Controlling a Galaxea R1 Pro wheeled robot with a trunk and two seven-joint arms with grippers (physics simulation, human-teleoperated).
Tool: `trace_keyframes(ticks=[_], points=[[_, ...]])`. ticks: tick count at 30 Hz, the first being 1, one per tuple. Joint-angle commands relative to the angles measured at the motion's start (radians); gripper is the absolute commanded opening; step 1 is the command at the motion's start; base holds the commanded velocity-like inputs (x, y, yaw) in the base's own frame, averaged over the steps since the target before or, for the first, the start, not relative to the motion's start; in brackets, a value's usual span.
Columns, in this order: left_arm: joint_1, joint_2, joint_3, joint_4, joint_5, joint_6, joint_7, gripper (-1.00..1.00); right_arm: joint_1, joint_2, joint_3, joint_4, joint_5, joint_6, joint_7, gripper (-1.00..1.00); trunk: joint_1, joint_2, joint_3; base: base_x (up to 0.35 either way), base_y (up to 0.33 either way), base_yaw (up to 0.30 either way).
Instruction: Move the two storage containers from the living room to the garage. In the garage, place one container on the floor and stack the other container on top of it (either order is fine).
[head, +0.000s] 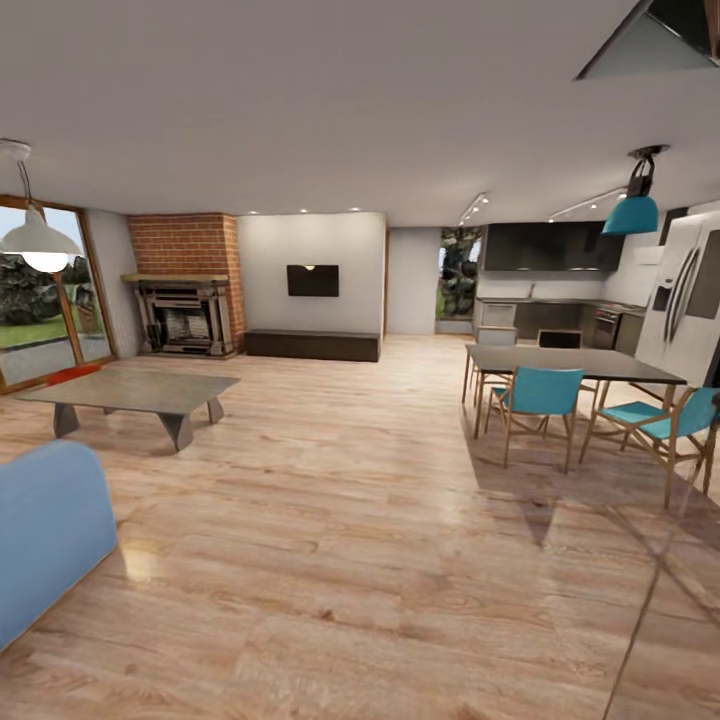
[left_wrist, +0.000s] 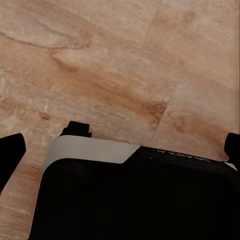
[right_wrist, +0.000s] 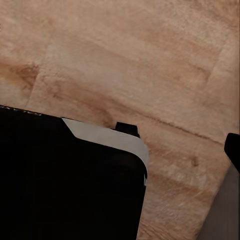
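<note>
Only a sliver of orange-red (head: 72, 373) shows beyond the far left end of the low grey coffee table (head: 135, 390), ahead-left on the light wood-plank floor (head: 340, 540), possibly one storage container, so the left arm would likely be nearer. Both wrist views look down at planks past the robot's black base (left_wrist: 130, 200); whether either gripper is open, I cannot tell.

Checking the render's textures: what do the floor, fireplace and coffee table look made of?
The floor looks like light wood planks, showing grain and seams with a slight sheen. The fireplace surround looks like red brick. The coffee table looks matte grey, perhaps concrete or stone.
</note>
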Motion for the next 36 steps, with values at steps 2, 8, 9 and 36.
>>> trace_keyframes(ticks=[2,8,9,36], points=[[-0.001,0.000,-0.008,0.000,0.008,0.000,0.002,1.00,-0.001,0.000,0.006,0.003,0.001,-0.005,-0.005,1.00,0.001,-0.001,-0.001,0.331,0.000,0.205],[-0.001,0.000,-0.008,0.000,0.008,0.000,0.002,1.00,-0.001,0.000,0.006,0.003,0.001,-0.006,-0.005,1.00,0.001,-0.001,-0.001,0.331,0.000,0.259],[-0.001,0.000,-0.008,0.000,0.008,0.000,0.002,1.00,-0.001,0.000,0.006,0.003,0.001,-0.006,-0.005,1.00,0.001,-0.001,-0.001,0.331,0.000,0.266],[-0.001,0.001,-0.008,-0.001,0.004,0.010,0.001,1.00,-0.001,-0.003,-0.001,0.003,-0.011,-0.004,-0.018,1.00,0.001,-0.001,-0.001,0.332,0.000,0.032]])
